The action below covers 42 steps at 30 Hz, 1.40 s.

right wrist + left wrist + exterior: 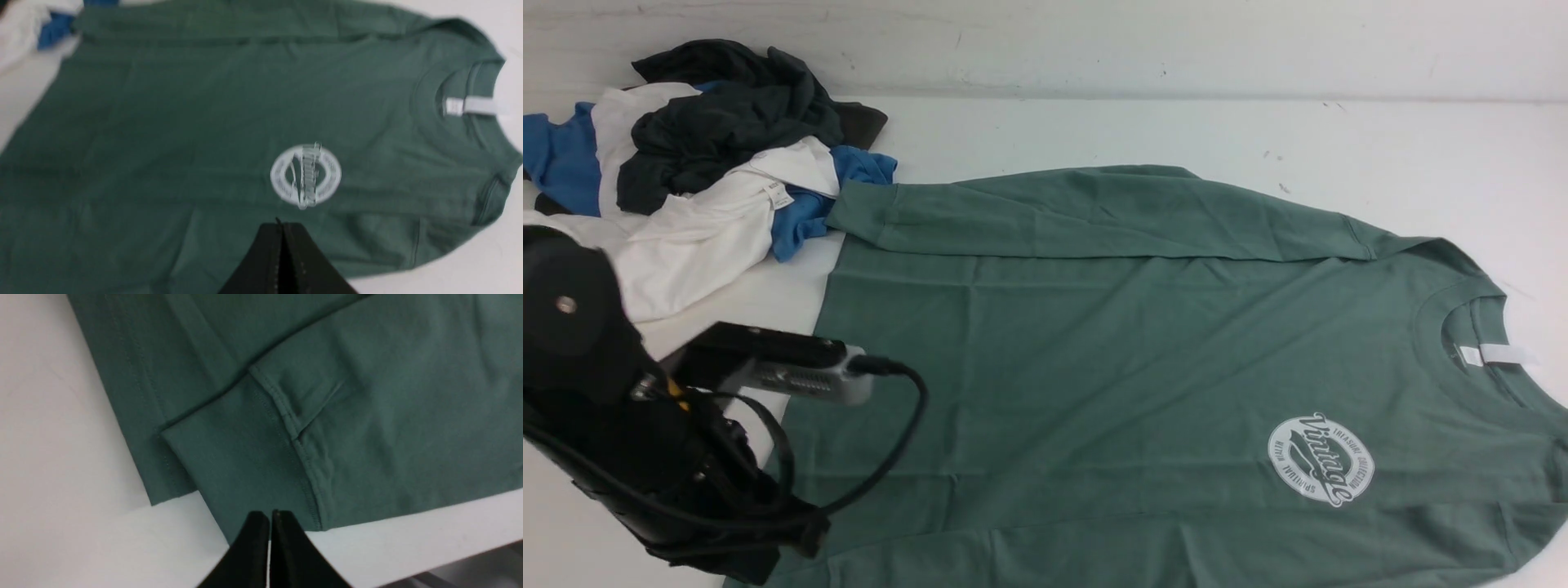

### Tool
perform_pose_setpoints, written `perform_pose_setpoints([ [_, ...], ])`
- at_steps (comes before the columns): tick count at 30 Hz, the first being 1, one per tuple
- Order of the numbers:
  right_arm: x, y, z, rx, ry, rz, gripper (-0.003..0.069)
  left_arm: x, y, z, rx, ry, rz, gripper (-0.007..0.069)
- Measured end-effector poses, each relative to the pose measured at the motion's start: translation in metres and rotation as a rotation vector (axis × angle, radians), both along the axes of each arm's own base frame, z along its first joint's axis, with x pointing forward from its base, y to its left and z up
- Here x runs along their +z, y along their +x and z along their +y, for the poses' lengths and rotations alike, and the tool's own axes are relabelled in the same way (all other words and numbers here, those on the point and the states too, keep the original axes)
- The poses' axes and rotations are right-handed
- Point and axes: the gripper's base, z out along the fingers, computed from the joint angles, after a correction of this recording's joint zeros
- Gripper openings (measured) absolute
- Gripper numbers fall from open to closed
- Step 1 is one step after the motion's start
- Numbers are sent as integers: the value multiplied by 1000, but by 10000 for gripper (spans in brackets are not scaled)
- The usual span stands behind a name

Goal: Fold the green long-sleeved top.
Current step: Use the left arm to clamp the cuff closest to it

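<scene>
The green long-sleeved top lies flat across the white table, neck to the right, hem to the left. Its white round logo faces up and a white tag sits in the collar. The far sleeve is folded along the body, its cuff toward the clothes pile. In the left wrist view my left gripper is shut and empty, hovering over the near sleeve cuff by the hem corner. My right gripper is shut with nothing in it, above the top just short of the logo.
A pile of white, blue and dark grey-black garments lies at the back left, touching the folded sleeve's cuff. My left arm stands over the near left corner. The table's near edge shows close to the cuff.
</scene>
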Motion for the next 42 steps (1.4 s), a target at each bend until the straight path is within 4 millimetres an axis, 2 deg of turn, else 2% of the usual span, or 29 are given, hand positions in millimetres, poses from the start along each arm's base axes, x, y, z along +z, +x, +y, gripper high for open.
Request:
perform_pose_setpoints([
  [3, -5, 8, 6, 72, -23, 59, -15, -5, 0, -7, -6, 55, -4, -4],
  [5, -9, 13, 9, 121, -26, 84, -15, -5, 1, -4, 19, 110, -20, -4],
  [9, -13, 14, 11, 138, -25, 93, -15, -7, 4, 5, 56, 158, -21, -4],
  [15, -20, 16, 11, 135, -17, 96, -15, -16, 8, 5, 75, 164, 17, 10],
  [18, -21, 16, 13, 140, -3, 96, -15, -25, 14, 3, 74, 168, 28, 60],
  [27, -20, 15, 18, 191, 28, 88, -15, -60, 28, -3, 105, 189, 95, 340],
  [34, -19, 14, 19, 209, 41, 83, -15, -73, 33, -4, 114, 194, 107, 364],
  [42, -19, 14, 20, 211, 46, 83, -15, -74, 36, -6, 115, 191, 103, 359],
])
